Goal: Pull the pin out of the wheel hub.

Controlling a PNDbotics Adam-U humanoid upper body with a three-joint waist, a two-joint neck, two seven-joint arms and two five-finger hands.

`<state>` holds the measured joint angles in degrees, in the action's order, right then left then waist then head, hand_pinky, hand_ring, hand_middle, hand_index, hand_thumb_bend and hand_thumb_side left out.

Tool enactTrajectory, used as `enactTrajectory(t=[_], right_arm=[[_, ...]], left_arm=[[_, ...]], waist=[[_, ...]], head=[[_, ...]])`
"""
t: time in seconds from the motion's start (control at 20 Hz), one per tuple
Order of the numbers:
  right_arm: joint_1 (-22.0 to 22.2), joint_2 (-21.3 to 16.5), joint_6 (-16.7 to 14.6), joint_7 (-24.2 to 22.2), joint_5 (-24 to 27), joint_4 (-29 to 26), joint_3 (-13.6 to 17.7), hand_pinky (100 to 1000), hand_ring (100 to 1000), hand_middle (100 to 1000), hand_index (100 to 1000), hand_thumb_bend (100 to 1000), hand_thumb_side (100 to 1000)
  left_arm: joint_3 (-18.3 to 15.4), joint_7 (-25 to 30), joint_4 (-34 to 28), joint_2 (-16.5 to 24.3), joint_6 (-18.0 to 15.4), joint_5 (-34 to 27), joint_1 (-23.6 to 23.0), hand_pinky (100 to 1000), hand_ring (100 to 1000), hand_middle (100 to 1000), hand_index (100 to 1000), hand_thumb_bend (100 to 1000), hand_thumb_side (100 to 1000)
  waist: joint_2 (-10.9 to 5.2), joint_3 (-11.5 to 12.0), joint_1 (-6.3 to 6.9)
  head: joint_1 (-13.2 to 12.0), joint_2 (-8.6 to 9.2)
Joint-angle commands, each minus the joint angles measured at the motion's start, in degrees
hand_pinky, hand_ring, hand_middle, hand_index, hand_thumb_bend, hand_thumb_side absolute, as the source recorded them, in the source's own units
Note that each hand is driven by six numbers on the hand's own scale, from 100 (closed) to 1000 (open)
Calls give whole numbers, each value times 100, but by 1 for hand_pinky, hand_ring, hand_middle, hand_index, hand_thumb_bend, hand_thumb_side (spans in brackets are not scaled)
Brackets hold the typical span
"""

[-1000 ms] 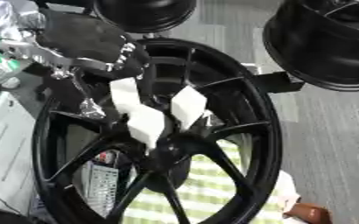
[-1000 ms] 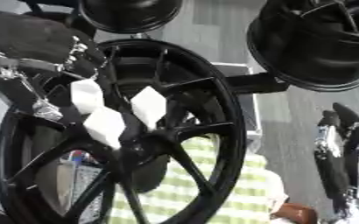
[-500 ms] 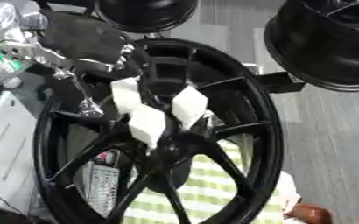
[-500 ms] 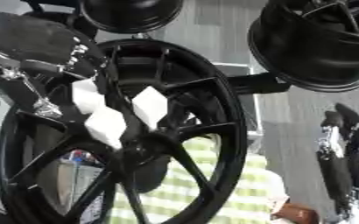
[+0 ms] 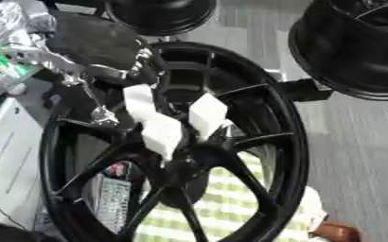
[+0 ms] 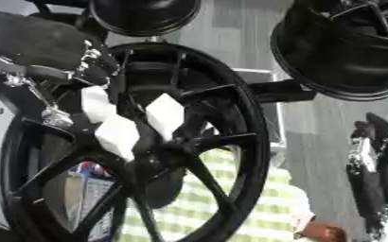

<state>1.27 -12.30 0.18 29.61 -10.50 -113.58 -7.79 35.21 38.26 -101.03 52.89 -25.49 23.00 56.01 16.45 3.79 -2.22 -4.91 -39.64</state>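
The left hand [image 5: 94, 45] reaches over the black wheel hub [image 5: 185, 165], white blocks [image 5: 162, 135] bunched at its centre where any pin is hidden, its closure unclear; the right hand [image 6: 371, 175] hangs idle at right, no writing legible.

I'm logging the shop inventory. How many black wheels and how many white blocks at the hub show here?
Black wheels: 3 (spoked wheel, wheel at top, wheel at upper right)
White blocks at the hub: 3
Total: 6
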Motion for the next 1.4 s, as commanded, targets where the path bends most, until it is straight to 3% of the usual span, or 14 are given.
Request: enactTrajectory(t=[0.05, 0.35, 0.6, 1.4], right_arm=[[-28, -18, -45, 3, 45, -102, 29, 939, 870, 704, 828, 100, 722], [-19, -22, -61, -3, 52, -102, 35, 940, 870, 703, 828, 100, 726], [-20, -31, -56, -1, 46, -102, 40, 940, 869, 701, 828, 100, 729], [-57, -6, -75, -1, 73, -102, 25, 940, 867, 699, 828, 100, 734]], left_arm=[[-103, 1370, -84, 143, -1420, -25, 103, 749, 737, 699, 704, 374, 190], [-217, 1370, -212, 198, -1622, 262, 137, 784, 787, 782, 768, 598, 224], [-350, 1370, -560, 312, -1756, 261, 154, 788, 793, 788, 773, 670, 237], [-489, 1147, -535, 319, -1894, 200, 101, 752, 751, 713, 739, 619, 227]], waist=[[-108, -11, 12], [-99, 12, 20], [-91, 25, 45], [-45, -15, 55]], head=[[-29, 92], [-36, 78], [-29, 92], [-51, 148]])
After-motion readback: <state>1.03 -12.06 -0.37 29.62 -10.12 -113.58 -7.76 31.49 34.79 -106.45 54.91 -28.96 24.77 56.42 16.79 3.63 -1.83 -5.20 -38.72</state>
